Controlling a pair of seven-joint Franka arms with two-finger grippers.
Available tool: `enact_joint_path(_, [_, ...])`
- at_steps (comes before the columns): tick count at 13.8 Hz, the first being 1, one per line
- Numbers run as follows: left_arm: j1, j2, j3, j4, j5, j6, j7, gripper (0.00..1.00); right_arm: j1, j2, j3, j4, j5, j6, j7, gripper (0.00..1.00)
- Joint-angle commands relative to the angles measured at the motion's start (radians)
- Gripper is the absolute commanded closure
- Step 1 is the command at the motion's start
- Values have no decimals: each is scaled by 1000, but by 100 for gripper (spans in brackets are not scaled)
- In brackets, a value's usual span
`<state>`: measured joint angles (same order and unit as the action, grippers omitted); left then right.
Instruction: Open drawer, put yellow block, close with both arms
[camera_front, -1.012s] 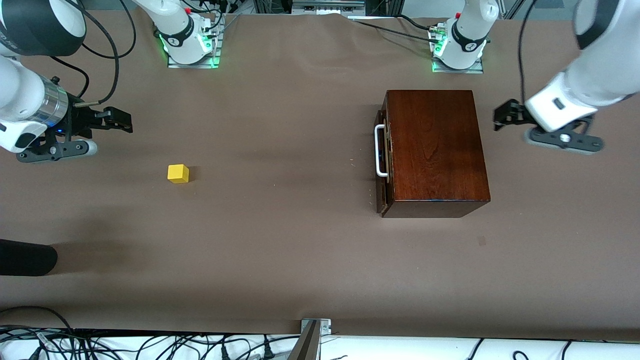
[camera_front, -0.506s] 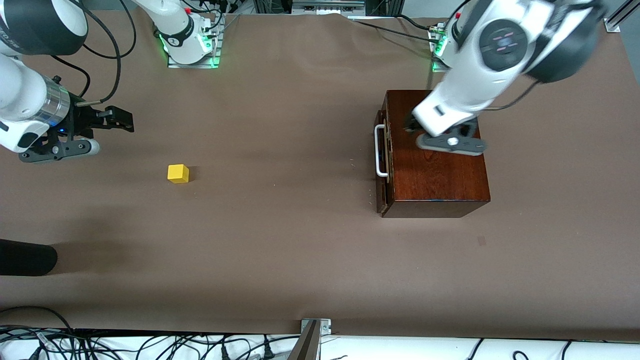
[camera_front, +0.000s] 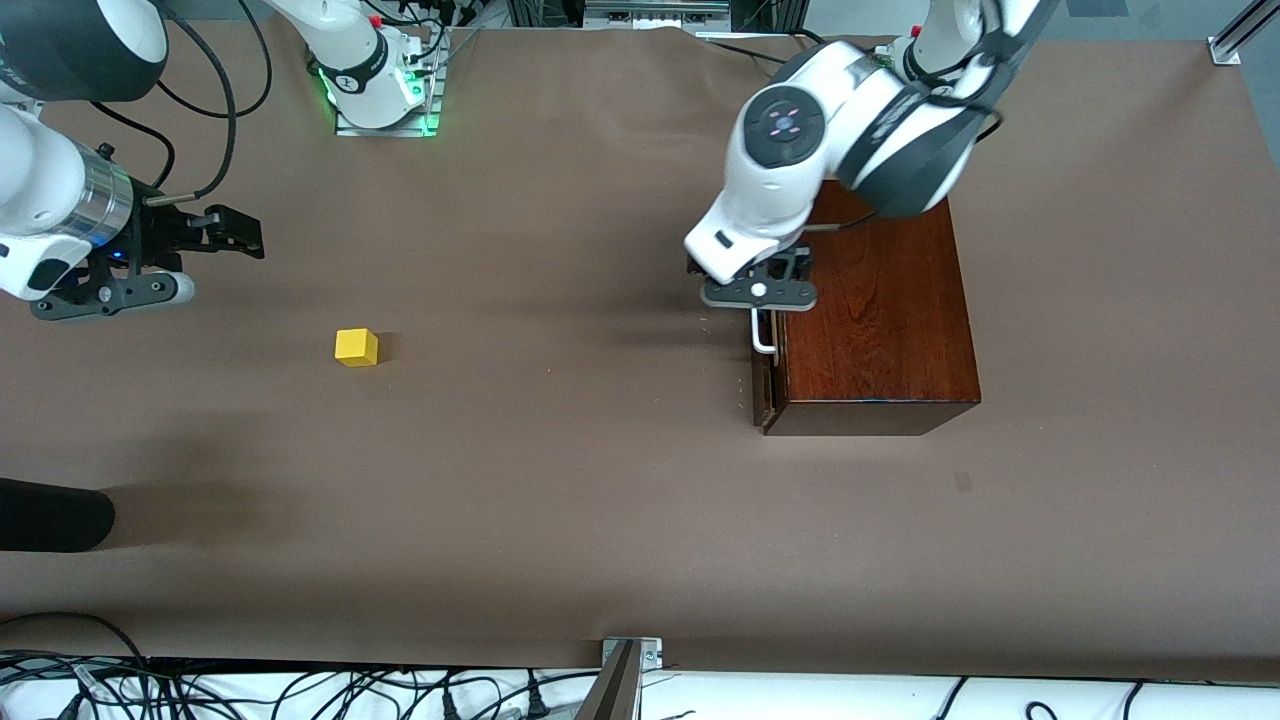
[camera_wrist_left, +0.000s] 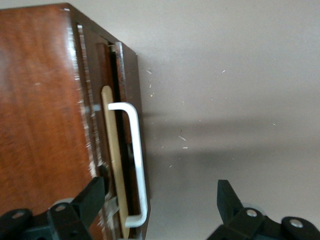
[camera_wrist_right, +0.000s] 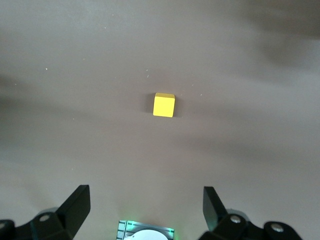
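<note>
Brown table (camera_front: 560, 480), left gripper (camera_wrist_left: 160, 200) fingers spread over drawer (camera_wrist_left: 131, 165), right gripper (camera_wrist_right: 146, 205) spread.

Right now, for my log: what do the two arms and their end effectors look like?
Both are white jointed arms with dark grey joint sections. The left arm has a round grey joint cap with small red marks. The right arm shows a silver wrist ring and looping black cables. Each carries a black two-finger end effector: left, right.

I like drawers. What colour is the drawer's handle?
White; the drawer's bar handle shows best in the left wrist view.
</note>
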<state>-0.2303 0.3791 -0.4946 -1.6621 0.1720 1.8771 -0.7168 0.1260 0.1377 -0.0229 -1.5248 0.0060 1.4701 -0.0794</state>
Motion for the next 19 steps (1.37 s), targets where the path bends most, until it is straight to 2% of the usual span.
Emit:
enact_joint_path(1, [-3,-2,-2,-76,40,91,-70,0,1,5,-6,34,6,-27,-14,0])
enact_joint_path(2, [-13,-2,-2,-96,47,105,-87,0,0,5,-6,35,6,-27,-16,0])
enact_joint_path(5, [-50,6,-5,-137,187,106,-196,0,1,8,-6,34,8,-25,-10,0])
enact_joint_path(10, [-66,26,-5,-176,245,109,-234,0,1,6,-6,34,-4,-22,3,0])
enact_joint_path(12, [-66,38,-5,-208,279,166,-263,0,-2,5,-12,32,-4,-22,4,0])
enact_joint_path(14, [-67,62,-5,-223,311,212,-318,0,-5,13,-12,32,-11,15,10,0])
enact_joint_path(19, [-106,93,-4,-219,360,214,-392,0,-5,10,-26,9,-21,104,17,0])
